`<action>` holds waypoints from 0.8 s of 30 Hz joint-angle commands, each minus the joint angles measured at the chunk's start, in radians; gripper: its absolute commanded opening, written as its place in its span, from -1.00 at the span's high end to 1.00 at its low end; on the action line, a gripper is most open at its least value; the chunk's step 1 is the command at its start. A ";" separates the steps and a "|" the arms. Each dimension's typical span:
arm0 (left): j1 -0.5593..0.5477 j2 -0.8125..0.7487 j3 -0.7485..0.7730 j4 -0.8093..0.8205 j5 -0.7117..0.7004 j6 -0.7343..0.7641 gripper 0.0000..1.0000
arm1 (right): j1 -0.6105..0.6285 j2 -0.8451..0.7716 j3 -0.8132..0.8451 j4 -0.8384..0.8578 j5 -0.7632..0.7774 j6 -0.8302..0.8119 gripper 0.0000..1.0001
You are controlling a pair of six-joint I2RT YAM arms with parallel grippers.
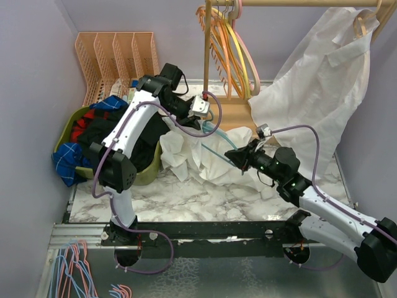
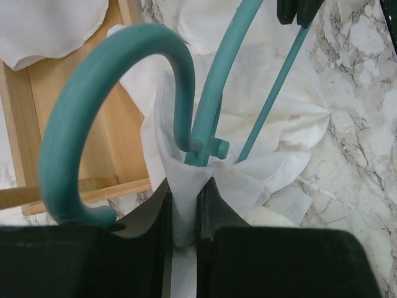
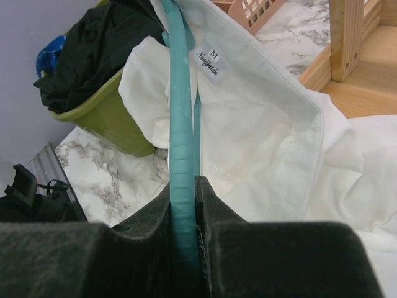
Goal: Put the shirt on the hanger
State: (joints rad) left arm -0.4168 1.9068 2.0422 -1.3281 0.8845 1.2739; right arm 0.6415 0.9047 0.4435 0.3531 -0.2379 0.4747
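Observation:
The white shirt (image 1: 198, 155) lies crumpled on the marble table between the arms. The teal hanger (image 1: 218, 138) runs through its collar. My left gripper (image 1: 200, 110) is shut on a fold of shirt fabric (image 2: 185, 205) just under the hanger's hook (image 2: 93, 112). My right gripper (image 1: 239, 157) is shut on the hanger's arm (image 3: 183, 186), which passes into the collar by the size label (image 3: 211, 59). The collar and white cloth (image 3: 260, 130) spread behind it.
A green basket (image 1: 146, 169) of dark, red and blue garments stands at the left. A wooden rack (image 1: 208, 56) holds orange, yellow and pink hangers; another white shirt (image 1: 322, 81) hangs at the right. An orange crate (image 1: 118, 56) stands at the back.

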 commanded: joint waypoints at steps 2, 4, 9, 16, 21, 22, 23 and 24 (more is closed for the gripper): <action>-0.031 -0.238 -0.233 0.295 0.069 -0.307 1.00 | 0.014 -0.081 0.062 0.106 0.044 0.043 -0.04; -0.034 -0.317 -0.312 0.398 0.052 -0.369 1.00 | 0.014 -0.123 0.102 0.020 0.085 0.008 -0.75; -0.027 -0.363 -0.293 0.343 0.054 -0.373 1.00 | 0.014 -0.290 0.107 -0.143 0.270 -0.019 -0.99; -0.027 -0.373 -0.240 0.313 -0.009 -0.437 1.00 | 0.013 -0.596 0.039 -0.422 0.353 0.081 -0.99; -0.027 -0.419 -0.218 0.281 0.069 -0.477 1.00 | 0.013 -0.877 -0.075 -0.618 0.358 0.225 -0.91; -0.027 -0.436 -0.228 0.268 0.090 -0.457 1.00 | 0.014 -0.835 -0.073 -0.612 0.309 0.210 -0.88; -0.027 -0.451 -0.245 0.266 0.102 -0.446 1.00 | 0.014 -0.795 -0.079 -0.579 0.226 0.199 -0.87; -0.027 -0.457 -0.252 0.264 0.109 -0.444 1.00 | 0.014 -0.764 -0.093 -0.531 0.173 0.199 -0.86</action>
State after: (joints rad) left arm -0.4461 1.5356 1.7844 -1.0332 0.9001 0.8265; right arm 0.6487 0.0338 0.3843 -0.1104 0.0757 0.6247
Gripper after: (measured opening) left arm 0.132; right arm 0.941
